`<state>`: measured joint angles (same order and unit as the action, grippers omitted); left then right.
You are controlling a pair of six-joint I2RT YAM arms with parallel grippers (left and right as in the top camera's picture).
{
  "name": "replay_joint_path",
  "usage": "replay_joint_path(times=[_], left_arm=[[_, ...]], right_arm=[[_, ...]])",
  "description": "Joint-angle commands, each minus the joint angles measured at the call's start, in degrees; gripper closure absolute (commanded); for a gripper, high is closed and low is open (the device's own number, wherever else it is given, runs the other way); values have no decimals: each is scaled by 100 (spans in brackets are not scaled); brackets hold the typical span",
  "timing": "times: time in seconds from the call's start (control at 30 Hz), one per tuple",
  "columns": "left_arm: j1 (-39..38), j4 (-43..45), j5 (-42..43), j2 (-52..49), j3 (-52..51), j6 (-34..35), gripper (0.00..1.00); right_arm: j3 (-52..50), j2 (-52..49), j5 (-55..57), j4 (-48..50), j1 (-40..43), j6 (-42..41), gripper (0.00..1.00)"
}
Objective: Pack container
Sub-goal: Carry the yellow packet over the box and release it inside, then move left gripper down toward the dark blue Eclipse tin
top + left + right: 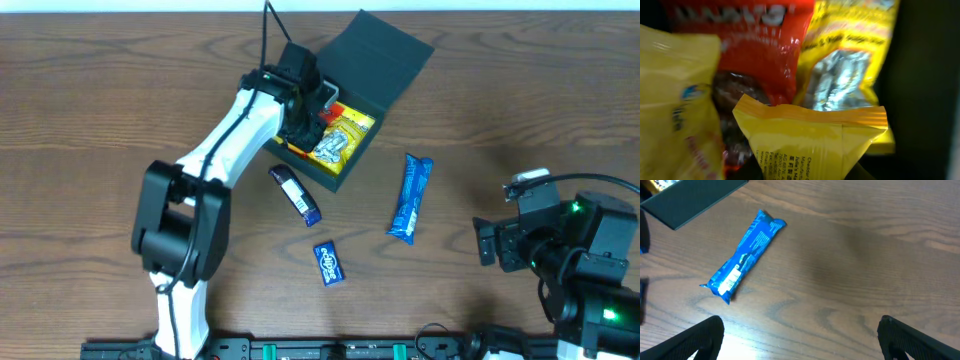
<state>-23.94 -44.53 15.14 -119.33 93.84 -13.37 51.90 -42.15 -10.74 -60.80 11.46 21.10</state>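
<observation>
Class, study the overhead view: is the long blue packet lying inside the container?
No, the long blue packet lies flat on the table, outside the open container and apart from it.

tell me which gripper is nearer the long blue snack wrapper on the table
Right. The right gripper sits beside the long blue snack wrapper, on its right in the overhead view; the left gripper is farther, on its other side, inside the dark teal square cardboard box.
</observation>
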Motion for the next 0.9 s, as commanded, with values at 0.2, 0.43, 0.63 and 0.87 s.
replay_joint_path(times=[0.2,0.43,0.63,0.87], left_arm=[[9,44,-931,-101,116,74,69],[-7,42,-424,-101,116,74,68],[-7,26,-302,-101,116,74,65],[-7,-44,-304,-98,118,79,37]], right_arm=[[-26,7,-66,-9,50,-92,1],[-26,7,-66,-9,50,-92,1],[-26,7,-66,-9,50,-92,1],[-26,7,-66,-9,50,-92,1]])
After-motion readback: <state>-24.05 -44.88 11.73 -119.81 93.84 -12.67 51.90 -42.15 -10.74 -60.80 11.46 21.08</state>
